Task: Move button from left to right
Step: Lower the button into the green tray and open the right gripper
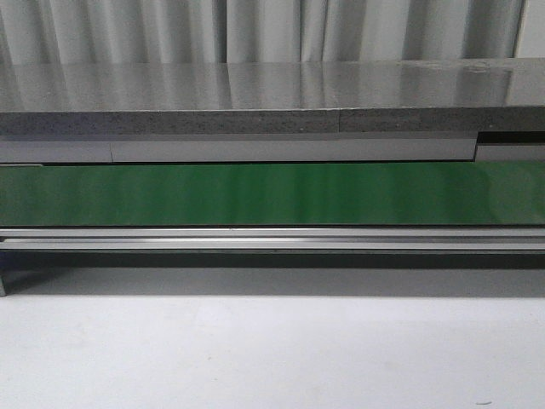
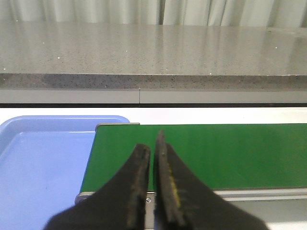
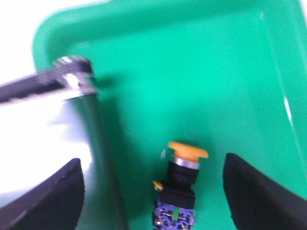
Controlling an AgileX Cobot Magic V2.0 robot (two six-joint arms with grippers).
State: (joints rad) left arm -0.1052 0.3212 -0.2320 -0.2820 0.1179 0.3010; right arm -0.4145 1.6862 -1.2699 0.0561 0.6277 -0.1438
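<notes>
Pale curtains (image 1: pixel 255 30) hang behind a long grey speckled stone slab (image 1: pixel 255 102) across my front view, with the green conveyor belt (image 1: pixel 255 194) running below it and the white worktop (image 1: pixel 255 349) nearest the camera. I see neither arm in that view. From the left wrist, the left gripper (image 2: pixel 153 143) hangs over the near edge of the belt, close to its end; its jaws stand nearly together, only a thin slit between the black fingers (image 2: pixel 136 182), nothing held. A blue tray (image 2: pixel 38 163) sits just beside that end of the belt. From the right wrist, the picture is somewhat blurred. The right gripper (image 3: pixel 153 191) has its jaws spread wide and grips nothing. Between them lies the button (image 3: pixel 181 184) on its side, orange cap toward the top of the picture, black body below, a small green mark low on it, resting on the floor of a green tray (image 3: pixel 201 67). Neither finger touches the button. A metal roller end (image 3: pixel 74 76) of the belt frame overlaps one side of the green tray.
</notes>
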